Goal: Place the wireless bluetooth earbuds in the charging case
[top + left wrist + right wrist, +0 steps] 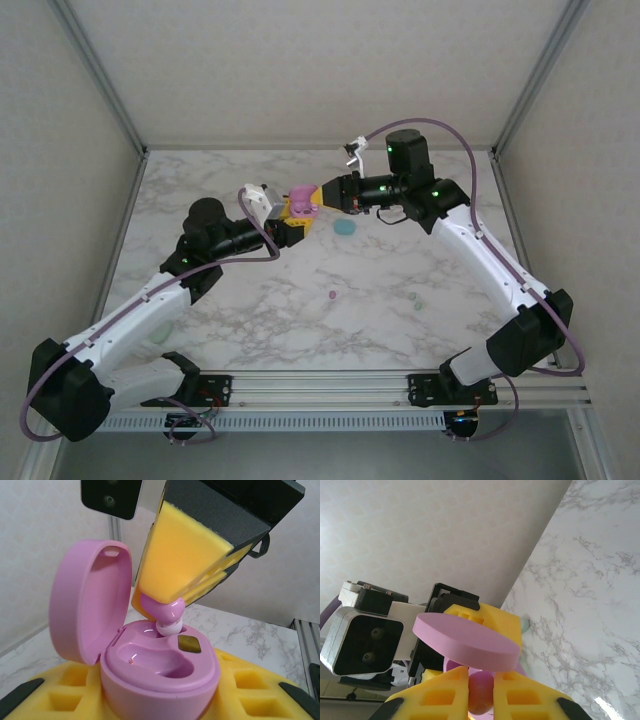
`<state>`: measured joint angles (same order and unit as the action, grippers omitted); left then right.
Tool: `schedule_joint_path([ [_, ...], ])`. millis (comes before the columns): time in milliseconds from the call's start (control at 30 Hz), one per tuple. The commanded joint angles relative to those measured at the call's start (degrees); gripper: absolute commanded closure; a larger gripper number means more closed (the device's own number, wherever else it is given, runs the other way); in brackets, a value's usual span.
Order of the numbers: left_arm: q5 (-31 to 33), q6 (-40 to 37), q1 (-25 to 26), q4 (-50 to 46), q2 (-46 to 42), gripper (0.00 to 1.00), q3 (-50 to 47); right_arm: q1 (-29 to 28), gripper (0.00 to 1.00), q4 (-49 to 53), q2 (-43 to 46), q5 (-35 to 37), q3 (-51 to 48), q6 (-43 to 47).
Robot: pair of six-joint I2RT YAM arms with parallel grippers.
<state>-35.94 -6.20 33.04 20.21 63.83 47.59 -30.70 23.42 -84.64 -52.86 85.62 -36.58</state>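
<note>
Marble table (250,300) below me, both arms meeting in mid-air over its far half. My left gripper (296,213) is clamped on the base of the open pink charging case (160,672), lid tipped back. My right gripper (162,600) pinches a pink earbud (170,611), white tip at the mouth of one socket. Down on the table lie a teal round thing (345,228), a loose pink bud (331,296) and a pale green bud (420,303).

A white marble-veined table (380,270) sits between pale walls (60,200), with a metal rail (320,385) along its near edge.
</note>
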Motion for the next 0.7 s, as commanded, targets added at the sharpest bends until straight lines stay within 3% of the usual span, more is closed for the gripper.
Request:
schedule_joint_path([
  [0,-1.85,0.98,0.77,2.62,-0.46,0.68,2.16,-0.42,0.83,2.20,-1.10,1.86,1.79,2.35],
  [167,-1.68,1.71,0.76,3.59,-0.12,0.68,2.32,-0.46,0.76,5.93,-1.54,3.25,2.80,4.32],
  [667,-0.97,1.89,0.74,3.42,0.37,0.68,2.75,-0.50,0.70,6.75,-1.49,3.06,4.21,4.23],
])
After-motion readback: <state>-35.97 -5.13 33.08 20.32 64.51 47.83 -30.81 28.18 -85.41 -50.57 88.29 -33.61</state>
